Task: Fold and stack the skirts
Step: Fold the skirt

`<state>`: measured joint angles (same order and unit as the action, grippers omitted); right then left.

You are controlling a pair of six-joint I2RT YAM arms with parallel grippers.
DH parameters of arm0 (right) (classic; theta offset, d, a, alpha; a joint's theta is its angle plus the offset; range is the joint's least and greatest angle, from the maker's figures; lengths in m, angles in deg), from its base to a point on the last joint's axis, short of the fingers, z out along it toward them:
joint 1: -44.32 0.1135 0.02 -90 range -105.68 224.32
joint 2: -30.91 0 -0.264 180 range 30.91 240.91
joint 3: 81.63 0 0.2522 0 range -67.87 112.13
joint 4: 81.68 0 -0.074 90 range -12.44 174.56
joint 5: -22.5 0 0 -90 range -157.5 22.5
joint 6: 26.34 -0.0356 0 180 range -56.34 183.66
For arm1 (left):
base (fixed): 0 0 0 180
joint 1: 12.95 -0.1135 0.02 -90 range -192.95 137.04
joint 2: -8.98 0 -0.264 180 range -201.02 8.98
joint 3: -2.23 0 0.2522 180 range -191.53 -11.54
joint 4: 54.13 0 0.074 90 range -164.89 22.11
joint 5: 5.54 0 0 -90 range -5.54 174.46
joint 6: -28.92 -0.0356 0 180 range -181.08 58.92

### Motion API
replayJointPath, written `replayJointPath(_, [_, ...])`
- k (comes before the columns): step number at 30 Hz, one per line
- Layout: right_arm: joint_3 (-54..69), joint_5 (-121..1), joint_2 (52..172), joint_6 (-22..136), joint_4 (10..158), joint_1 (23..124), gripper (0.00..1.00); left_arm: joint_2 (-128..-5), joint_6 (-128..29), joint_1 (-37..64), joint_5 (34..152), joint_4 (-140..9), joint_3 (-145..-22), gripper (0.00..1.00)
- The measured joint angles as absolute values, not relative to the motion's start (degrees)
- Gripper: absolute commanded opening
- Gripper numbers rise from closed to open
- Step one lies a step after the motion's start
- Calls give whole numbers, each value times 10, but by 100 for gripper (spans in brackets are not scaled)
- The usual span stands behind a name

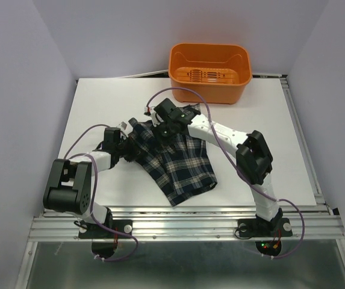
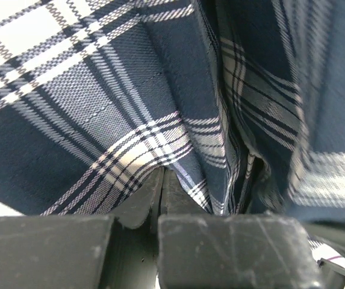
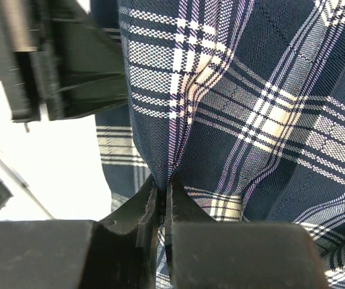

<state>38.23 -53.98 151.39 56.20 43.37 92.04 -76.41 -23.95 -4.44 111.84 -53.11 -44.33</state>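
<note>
One navy-and-white plaid skirt point(image 1: 178, 162) lies rumpled in the middle of the white table, its flared hem toward the near edge. My left gripper point(image 1: 126, 144) is shut on the skirt's left edge; in the left wrist view the cloth point(image 2: 130, 102) fills the frame above the closed fingers point(image 2: 181, 198). My right gripper point(image 1: 166, 126) is shut on the skirt's far edge; in the right wrist view a fold of cloth point(image 3: 250, 108) rises from between the closed fingers point(image 3: 187, 205). No other skirt shows.
An empty orange plastic basket point(image 1: 208, 72) stands at the table's far edge. Bare white table point(image 1: 268, 132) lies to the right and left point(image 1: 94, 108) of the skirt. The left arm's gripper body point(image 3: 58, 60) shows close by in the right wrist view.
</note>
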Motion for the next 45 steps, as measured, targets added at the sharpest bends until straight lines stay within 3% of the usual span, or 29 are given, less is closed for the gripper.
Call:
replayJointPath(20, [423,-400,1541,487,434,910,1,-790,-253,-57,1145,-571,-484,0])
replayJointPath(34, [399,-370,1581,474,470,868,1,-669,-238,-63,1189,-673,-462,0])
replayJointPath(45, [366,-371,1569,470,488,836,1,-822,-246,-70,1154,-727,-514,0])
